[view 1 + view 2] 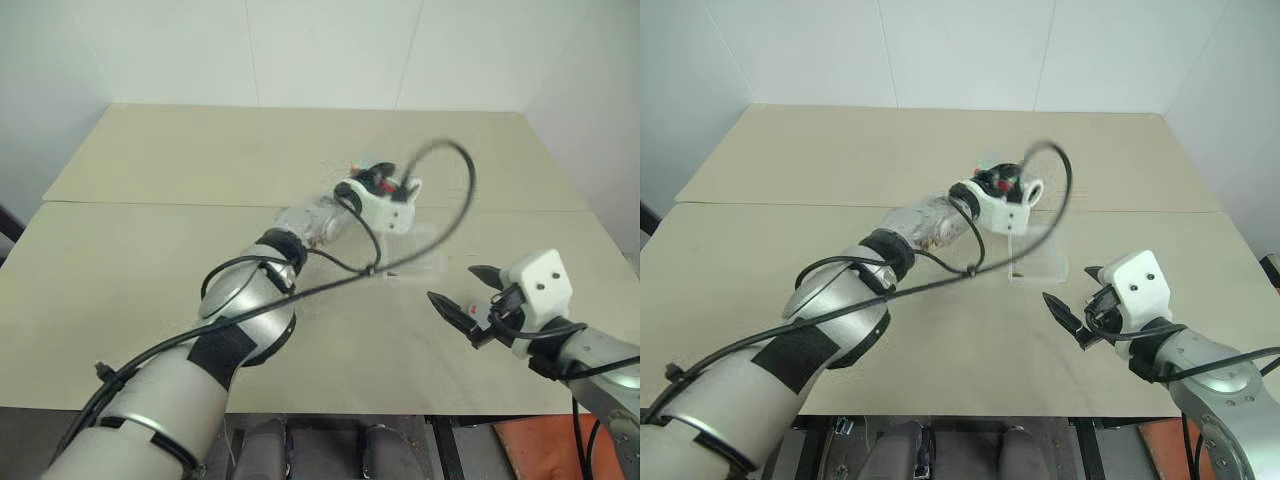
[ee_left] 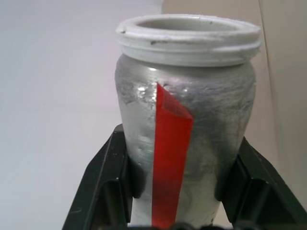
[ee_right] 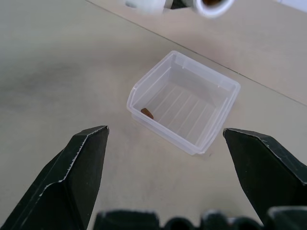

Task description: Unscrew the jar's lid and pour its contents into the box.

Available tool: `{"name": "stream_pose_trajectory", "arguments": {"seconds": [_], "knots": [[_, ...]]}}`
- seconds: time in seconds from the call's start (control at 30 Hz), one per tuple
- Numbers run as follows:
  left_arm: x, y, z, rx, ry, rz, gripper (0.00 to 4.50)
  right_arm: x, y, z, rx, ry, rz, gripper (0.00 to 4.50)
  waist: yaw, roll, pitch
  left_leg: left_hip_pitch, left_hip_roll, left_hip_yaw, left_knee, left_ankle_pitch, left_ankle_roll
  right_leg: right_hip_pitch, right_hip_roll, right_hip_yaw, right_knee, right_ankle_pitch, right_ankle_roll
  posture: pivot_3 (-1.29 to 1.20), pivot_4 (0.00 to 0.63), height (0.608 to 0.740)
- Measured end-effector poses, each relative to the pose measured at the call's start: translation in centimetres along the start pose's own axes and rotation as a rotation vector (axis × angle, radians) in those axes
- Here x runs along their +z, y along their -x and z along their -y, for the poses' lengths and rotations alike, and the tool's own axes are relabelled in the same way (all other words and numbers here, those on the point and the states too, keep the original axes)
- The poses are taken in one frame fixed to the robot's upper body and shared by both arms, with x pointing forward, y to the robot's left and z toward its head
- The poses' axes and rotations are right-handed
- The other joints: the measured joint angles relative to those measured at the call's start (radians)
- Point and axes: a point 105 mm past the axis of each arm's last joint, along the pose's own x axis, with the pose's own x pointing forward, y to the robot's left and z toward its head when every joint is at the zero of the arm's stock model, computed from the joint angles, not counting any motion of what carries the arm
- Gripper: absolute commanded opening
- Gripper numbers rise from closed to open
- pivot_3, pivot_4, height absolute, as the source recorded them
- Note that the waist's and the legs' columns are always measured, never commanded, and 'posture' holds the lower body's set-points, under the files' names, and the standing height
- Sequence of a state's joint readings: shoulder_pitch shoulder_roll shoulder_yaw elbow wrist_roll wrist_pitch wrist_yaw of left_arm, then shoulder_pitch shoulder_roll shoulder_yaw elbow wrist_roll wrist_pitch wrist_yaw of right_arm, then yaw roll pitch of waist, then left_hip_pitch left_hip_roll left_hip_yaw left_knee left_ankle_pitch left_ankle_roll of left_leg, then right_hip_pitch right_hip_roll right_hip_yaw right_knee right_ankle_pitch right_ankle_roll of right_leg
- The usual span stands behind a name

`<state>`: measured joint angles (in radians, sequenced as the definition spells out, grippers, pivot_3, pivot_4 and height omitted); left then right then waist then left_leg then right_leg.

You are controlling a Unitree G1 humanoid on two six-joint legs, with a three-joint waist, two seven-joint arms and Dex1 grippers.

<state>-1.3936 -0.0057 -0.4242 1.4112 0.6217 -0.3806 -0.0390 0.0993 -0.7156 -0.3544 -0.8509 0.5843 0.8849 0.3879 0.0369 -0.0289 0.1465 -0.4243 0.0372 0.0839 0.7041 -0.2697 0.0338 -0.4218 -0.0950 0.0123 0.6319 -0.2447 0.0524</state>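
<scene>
Between left pincer [image 2: 177,191] fingers: jar [image 2: 184,120], clamped; right pincer [image 3: 165,163] wide, empty.

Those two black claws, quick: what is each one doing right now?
Left gripper: closed on the lidless silvery jar with a red stripe and white threaded rim.
Right gripper: open, holding nothing.

This looks like a bare test room or robotics lab, though little of it shows. Plain white panelled walls [image 1: 330,50] rise well beyond the left gripper [image 1: 1025,192]. Under both grippers lies a wide, flat beige tabletop [image 1: 150,260] made of two boards meeting at a seam, with no household furnishings on it.
</scene>
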Motion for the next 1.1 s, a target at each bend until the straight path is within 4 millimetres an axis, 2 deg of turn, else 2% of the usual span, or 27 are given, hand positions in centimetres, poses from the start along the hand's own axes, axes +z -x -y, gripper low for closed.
{"name": "stream_pose_trajectory", "arguments": {"seconds": [0.17, 0.3, 0.43, 0.57, 0.8, 0.93, 1.1], "knots": [[-2.1, 0.8, 0.2, -0.006, 0.658, -0.007, 1.95, -0.1, -0.3, 0.2, 0.001, -0.002, -0.004, 4.48, -0.003, 0.001, 0.000, 0.000, 0.000, 0.000, 0.001, 0.000, 0.000, 0.001, 0.000, 0.000, 0.001, 0.000, 0.000, 0.00, 0.150, 0.740], [-3.7, 2.0, 0.6, 0.025, 0.974, 0.050, 1.95, 0.0, -0.5, -0.1, 0.038, -0.001, 0.000, 4.48, -0.011, 0.001, 0.000, 0.001, 0.000, -0.001, 0.001, 0.000, 0.000, 0.001, 0.000, 0.000, 0.001, 0.000, 0.000, 0.00, 0.150, 0.740], [-5.6, 3.9, 1.4, 0.101, 1.175, 0.122, 1.95, 0.5, -0.7, -0.5, 0.084, 0.004, 0.019, 4.48, -0.023, 0.001, -0.001, 0.002, 0.001, -0.003, 0.001, 0.001, -0.001, 0.002, 0.000, 0.000, 0.008, 0.000, 0.000, 0.00, 0.150, 0.740], [-6.9, 7.6, 4.1, 0.125, 1.200, 0.143, 1.95, 0.6, -1.3, -1.0, 0.119, 0.004, 0.022, 4.48, -0.030, 0.002, -0.001, 0.003, 0.001, -0.008, 0.001, 0.001, -0.001, 0.002, 0.000, 0.001, 0.010, 0.000, 0.000, 0.00, 0.150, 0.740], [-7.4, 11.6, 5.1, 0.234, 1.193, 0.089, 1.95, 0.1, -1.8, -1.3, 0.135, -0.003, 0.000, 4.48, -0.024, 0.002, -0.005, 0.004, 0.000, -0.009, 0.003, 0.001, 0.001, 0.004, 0.000, 0.001, 0.010, 0.000, 0.000, 0.00, 0.150, 0.740], [-8.2, 12.7, 6.5, 0.248, 1.170, 0.014, 1.95, -0.1, -2.0, -1.1, 0.130, -0.001, -0.010, 4.48, -0.023, 0.002, -0.005, 0.004, 0.000, -0.010, 0.003, 0.001, 0.001, 0.004, 0.000, 0.001, 0.009, 0.000, 0.000, 0.00, 0.150, 0.740], [-8.1, 12.8, 6.6, 0.240, 1.120, -0.006, 1.95, -0.3, -2.4, -1.0, 0.127, 0.005, -0.017, 4.48, -0.024, 0.003, -0.006, 0.004, 0.000, -0.010, 0.003, 0.001, 0.001, 0.005, 0.000, 0.001, 0.009, 0.000, 0.000, 0.00, 0.150, 0.740]]}}
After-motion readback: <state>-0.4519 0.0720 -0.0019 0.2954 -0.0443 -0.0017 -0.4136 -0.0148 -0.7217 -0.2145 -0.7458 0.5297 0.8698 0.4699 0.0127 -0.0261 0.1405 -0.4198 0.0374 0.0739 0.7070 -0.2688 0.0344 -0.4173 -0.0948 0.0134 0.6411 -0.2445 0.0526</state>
